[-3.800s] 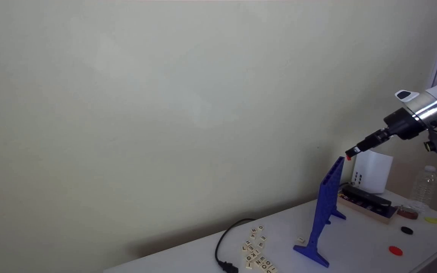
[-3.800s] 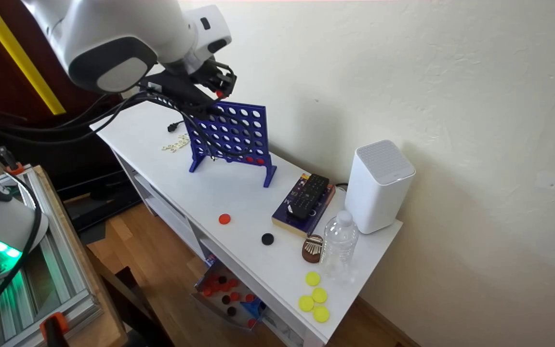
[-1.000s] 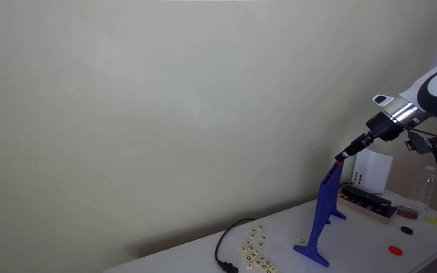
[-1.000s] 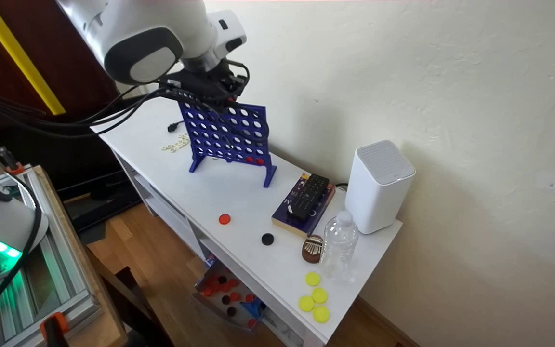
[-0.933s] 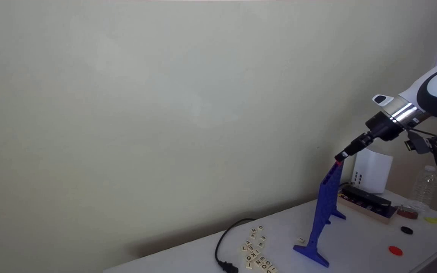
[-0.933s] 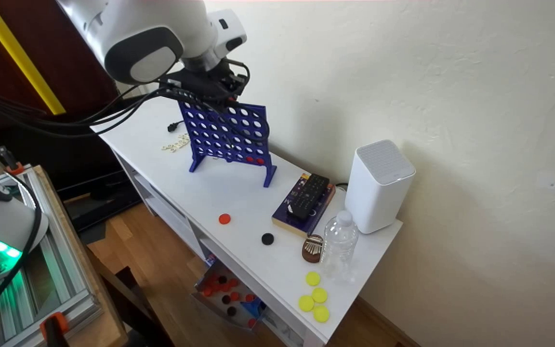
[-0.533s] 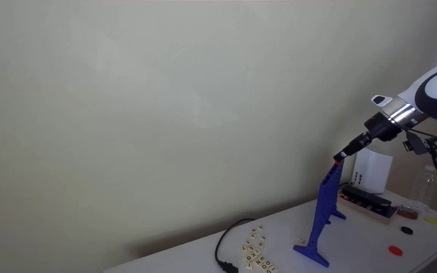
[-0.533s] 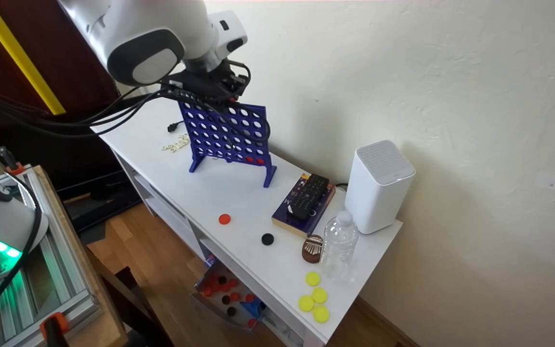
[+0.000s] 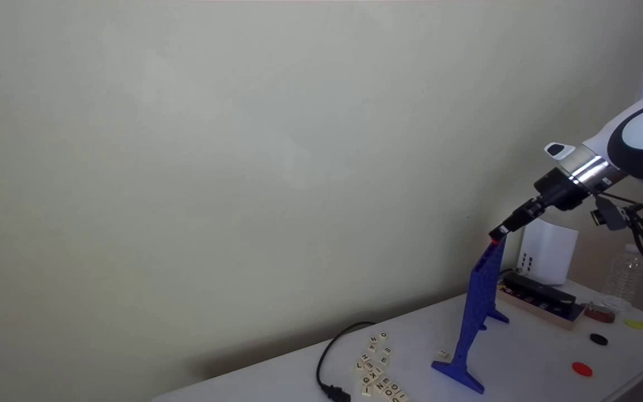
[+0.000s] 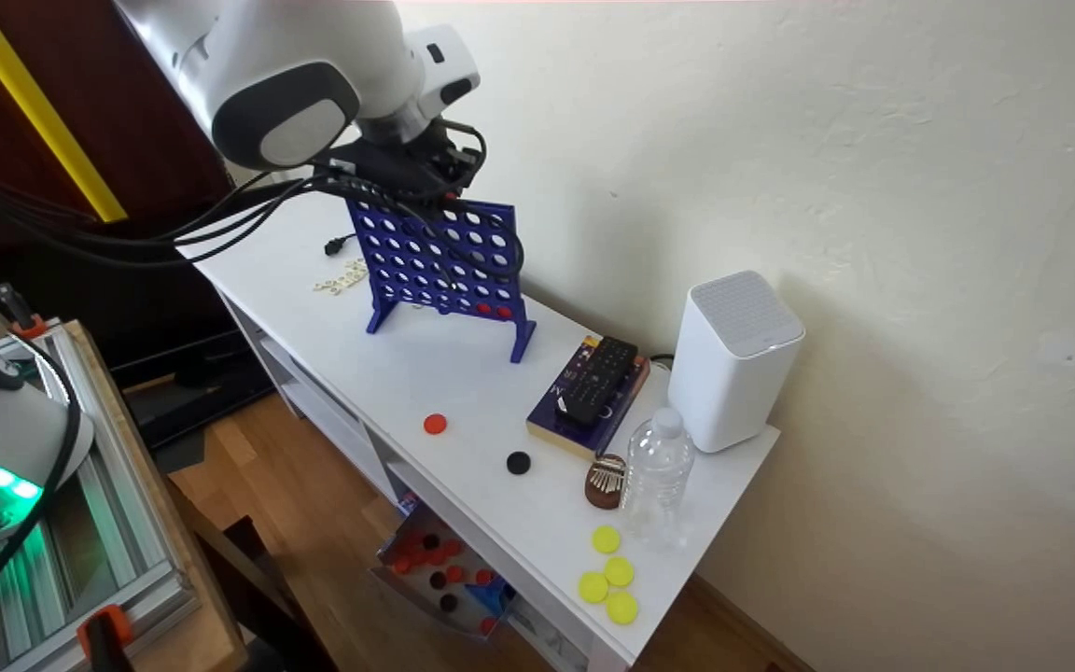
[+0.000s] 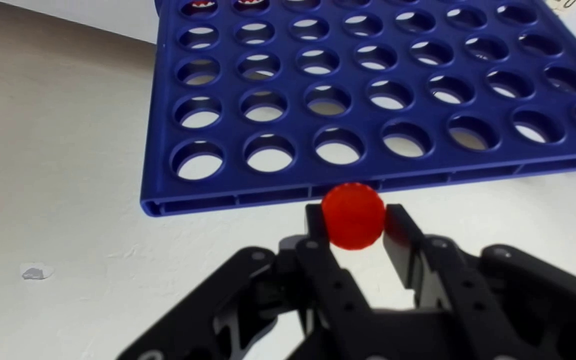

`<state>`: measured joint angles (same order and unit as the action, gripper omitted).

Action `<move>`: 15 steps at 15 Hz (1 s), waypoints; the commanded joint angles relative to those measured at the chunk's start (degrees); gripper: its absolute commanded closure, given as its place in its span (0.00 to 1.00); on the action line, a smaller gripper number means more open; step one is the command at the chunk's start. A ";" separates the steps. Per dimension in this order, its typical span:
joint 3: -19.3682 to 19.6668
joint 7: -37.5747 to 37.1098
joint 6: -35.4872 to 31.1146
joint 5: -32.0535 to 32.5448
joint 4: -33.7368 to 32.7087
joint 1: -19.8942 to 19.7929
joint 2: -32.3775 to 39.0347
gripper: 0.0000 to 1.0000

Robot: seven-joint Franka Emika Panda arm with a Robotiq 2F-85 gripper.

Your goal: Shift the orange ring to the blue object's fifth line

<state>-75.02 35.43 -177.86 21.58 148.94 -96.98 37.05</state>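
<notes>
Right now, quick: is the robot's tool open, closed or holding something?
Tool: closed on the red disc, holding it by its edges near the blue stand's top.

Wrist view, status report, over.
Gripper holding red-orange disc. Disc at blue rack, third top slot from view's left, unreleased. No obstruction visible; disc partly hides slot.

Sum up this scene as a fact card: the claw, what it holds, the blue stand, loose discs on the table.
Gripper (the claw): pinching a red disc from both sides
Disc position: at the top edge of the blue stand, overlapping the third slot from the left in the wrist view; whether inserted, unclear
Inside the stand: two red discs, low at one end
Loose on the table: another red disc, one black disc, four yellow discs
</notes>
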 commanded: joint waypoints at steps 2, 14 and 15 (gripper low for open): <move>1.61 -0.43 -1.29 1.32 -0.57 1.71 -0.17 0.91; 3.18 -0.80 -2.37 1.47 -0.67 3.56 -0.85 0.91; 2.98 -0.85 -2.34 1.48 -0.57 3.31 -0.91 0.91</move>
<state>-73.04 35.44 -179.68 21.58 148.76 -94.63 37.05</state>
